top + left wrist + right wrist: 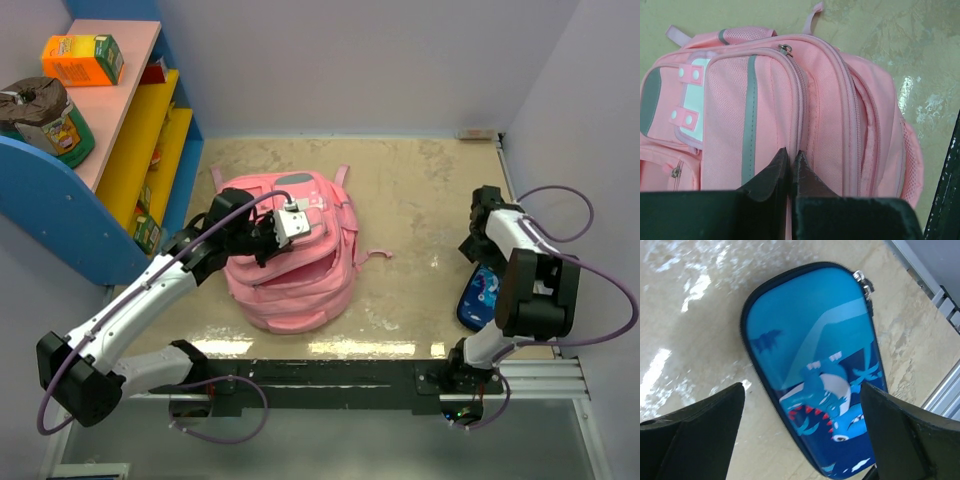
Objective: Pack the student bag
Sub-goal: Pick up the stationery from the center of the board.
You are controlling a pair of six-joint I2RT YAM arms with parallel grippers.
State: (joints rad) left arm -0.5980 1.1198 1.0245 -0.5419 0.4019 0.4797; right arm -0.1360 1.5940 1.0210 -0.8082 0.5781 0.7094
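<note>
Opening step: the left gripper (790,156) sits clenched at the student bag (825,100)'s zip seam. The right gripper (802,387), released, straddles the blue pencil case (810,330). Next it likely must lower and clamp.

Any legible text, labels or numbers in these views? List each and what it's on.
None legible.
Orange box: print too blurred to read.
Round container: label too blurred to read.
Blue pencil case: cartoon creature only, no words.
Pink backpack: no lettering visible.

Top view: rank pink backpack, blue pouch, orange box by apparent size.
1. pink backpack
2. orange box, slightly, but unsure: it sits nearer the camera
3. blue pouch, partly hidden by the right arm
</note>
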